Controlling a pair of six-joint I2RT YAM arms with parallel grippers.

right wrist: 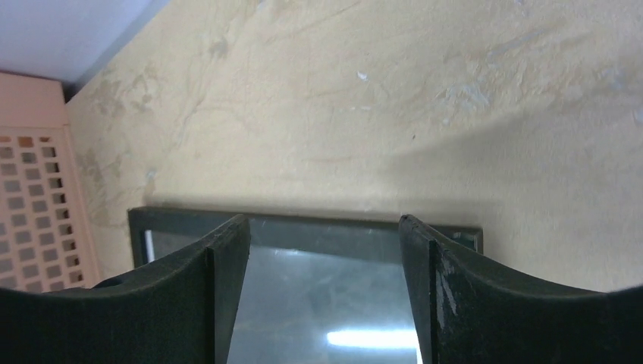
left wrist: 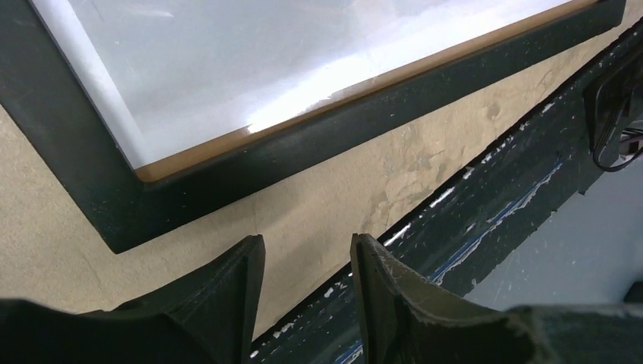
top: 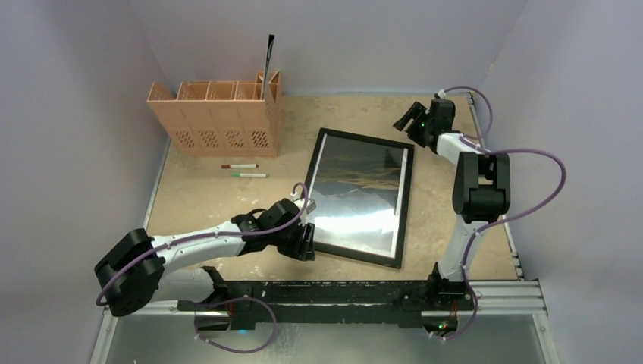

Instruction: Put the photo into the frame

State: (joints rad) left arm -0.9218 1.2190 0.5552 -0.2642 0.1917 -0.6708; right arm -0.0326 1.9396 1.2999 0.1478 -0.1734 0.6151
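Note:
The black frame (top: 368,139) lies flat in the middle of the table. The photo (top: 356,178), a dark mountain scene with a thin white border, shows inside it under glare. My left gripper (top: 307,241) is open and empty, just off the frame's near left corner. In the left wrist view my left gripper (left wrist: 307,246) is over bare table, with the frame corner (left wrist: 303,152) beyond it. My right gripper (top: 402,121) is open and empty above the frame's far right corner. In the right wrist view my right gripper (right wrist: 324,224) hovers over the frame's far edge (right wrist: 182,218) and glass (right wrist: 318,303).
An orange slotted organiser (top: 216,114) stands at the back left with a black tool (top: 268,64) in it. Two markers (top: 239,165) (top: 250,175) lie in front of it. The black mounting rail (top: 341,292) runs along the table's near edge and shows in the left wrist view (left wrist: 493,197).

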